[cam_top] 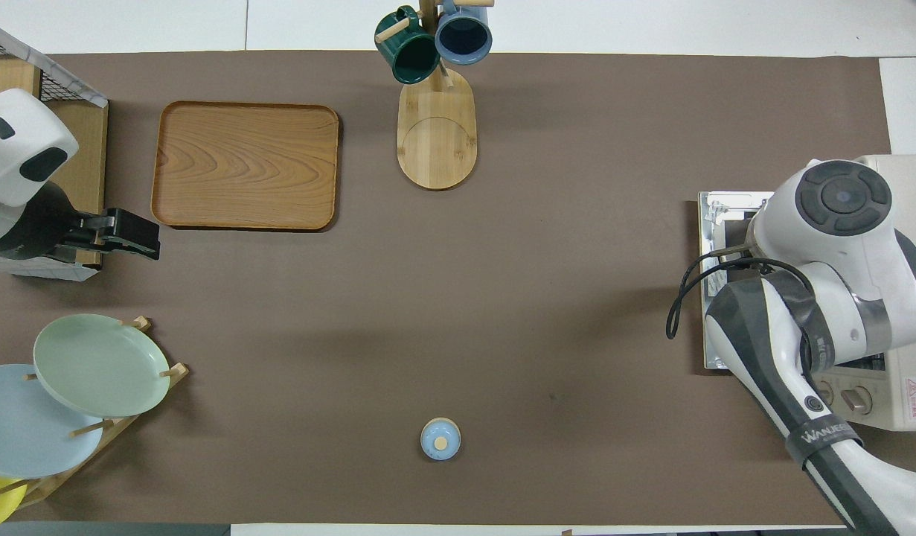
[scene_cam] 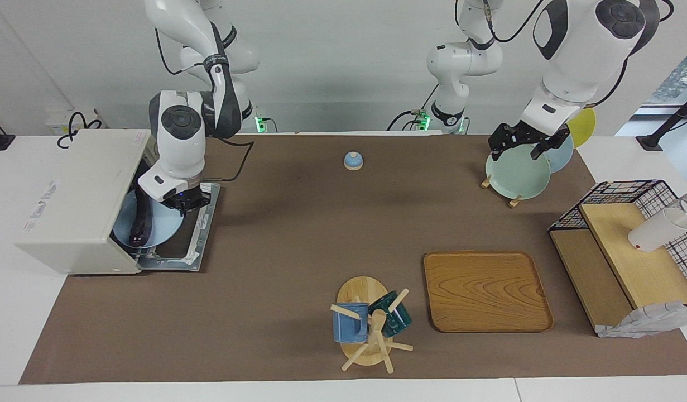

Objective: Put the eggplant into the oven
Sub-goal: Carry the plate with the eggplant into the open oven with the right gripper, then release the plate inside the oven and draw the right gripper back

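Jaws, right gripper [scene_cam: 182,204]: clamped on rim of light blue plate [scene_cam: 163,225], over the oven's let-down door [scene_cam: 201,237].
Jaws, left gripper [scene_cam: 526,142]: apart, nothing held; arm waits between tray and plate rack [scene_cam: 500,184] at its own end of worktop.
Eggplant [scene_cam: 140,223]: lies lengthwise on the blue plate, dark, slightly curved; plate w/ eggplant sits partly inside oven mouth, partly over the door.
Oven [scene_cam: 81,201]: off-white toaster oven at right arm's end of worktop, door down flat.
Overhead view: right arm's wrist hides plate, eggplant & most of door.
Worktop [scene_cam: 298,240]: brown mat.
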Available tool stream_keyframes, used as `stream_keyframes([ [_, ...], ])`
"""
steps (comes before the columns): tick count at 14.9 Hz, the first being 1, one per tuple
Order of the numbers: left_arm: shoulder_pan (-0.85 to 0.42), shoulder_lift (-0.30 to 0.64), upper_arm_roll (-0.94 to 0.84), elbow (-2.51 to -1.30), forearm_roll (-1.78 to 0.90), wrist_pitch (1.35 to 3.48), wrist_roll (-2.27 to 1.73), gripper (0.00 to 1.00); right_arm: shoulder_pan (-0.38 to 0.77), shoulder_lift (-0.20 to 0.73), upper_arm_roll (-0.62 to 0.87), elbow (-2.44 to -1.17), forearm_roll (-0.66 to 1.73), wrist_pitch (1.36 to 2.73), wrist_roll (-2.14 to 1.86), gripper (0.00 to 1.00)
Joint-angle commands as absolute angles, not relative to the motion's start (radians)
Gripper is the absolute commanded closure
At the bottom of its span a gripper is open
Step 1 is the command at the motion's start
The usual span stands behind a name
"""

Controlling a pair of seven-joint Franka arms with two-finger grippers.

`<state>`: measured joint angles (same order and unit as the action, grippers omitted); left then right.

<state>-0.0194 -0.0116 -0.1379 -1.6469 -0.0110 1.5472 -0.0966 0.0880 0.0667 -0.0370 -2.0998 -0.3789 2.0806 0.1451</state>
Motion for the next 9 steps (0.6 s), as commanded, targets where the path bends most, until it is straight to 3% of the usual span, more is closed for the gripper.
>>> stream_keyframes([
  [1, -0.014, -0.021, -0.135, -1.649, 0.011, 1.539, -0.092, 0.0, 0.046, 0.037, -0.02, -2.138, -0.356, 2.106, 0.079, 1.0],
  [9, -0.014, -0.021, -0.133, -1.649, 0.011, 1.539, -0.094, 0.0, 0.006, 0.025, -0.023, -2.161, -0.264, 2.089, -0.014, 1.0],
])
